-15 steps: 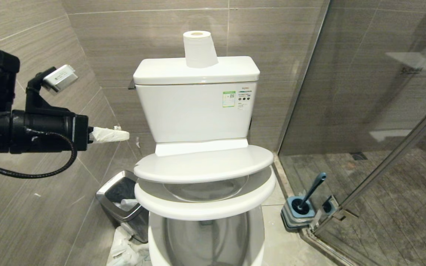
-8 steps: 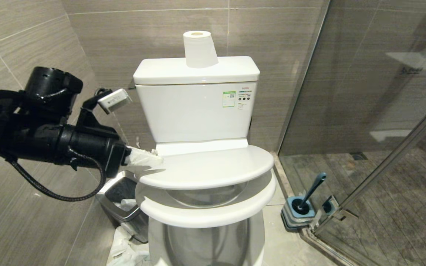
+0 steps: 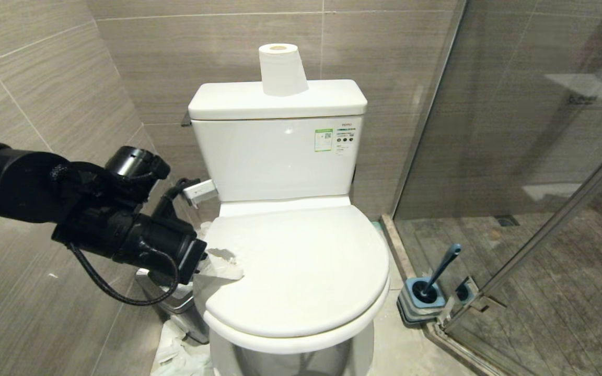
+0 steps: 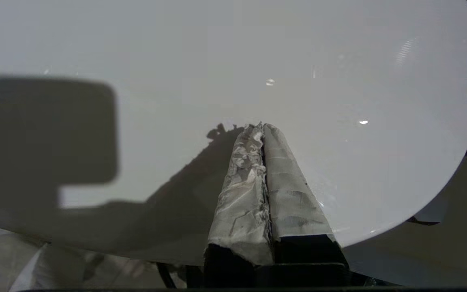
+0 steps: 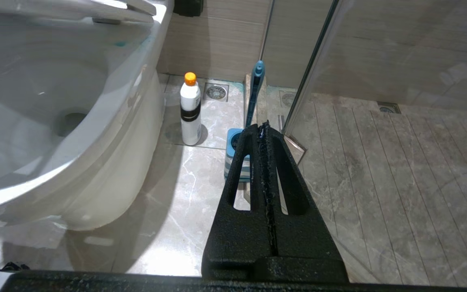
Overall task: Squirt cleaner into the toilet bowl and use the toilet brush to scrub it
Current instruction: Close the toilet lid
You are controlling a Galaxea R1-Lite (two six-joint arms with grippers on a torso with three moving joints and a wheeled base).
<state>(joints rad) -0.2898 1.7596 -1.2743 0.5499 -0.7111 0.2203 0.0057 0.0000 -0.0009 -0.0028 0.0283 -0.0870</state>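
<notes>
Pushing down on partly raised lid (image 3: 301,266) over toilet bowl (image 5: 55,121): left fingers (image 3: 222,266).

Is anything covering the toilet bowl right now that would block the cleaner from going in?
Yes. The white plastic lid is still partly raised, coming down over the glossy white ceramic toilet bowl, with the left gripper on its left edge. The white orange-capped cleaner bottle stands on the floor beside the toilet.

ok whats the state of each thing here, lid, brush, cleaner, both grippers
toilet lid: being lowered with the seat, not yet down
toilet brush: standing in its holder, untouched
cleaner: upright on the floor, capped
left gripper: shut, tips on the lid
right gripper: shut, empty, near the floor
</notes>
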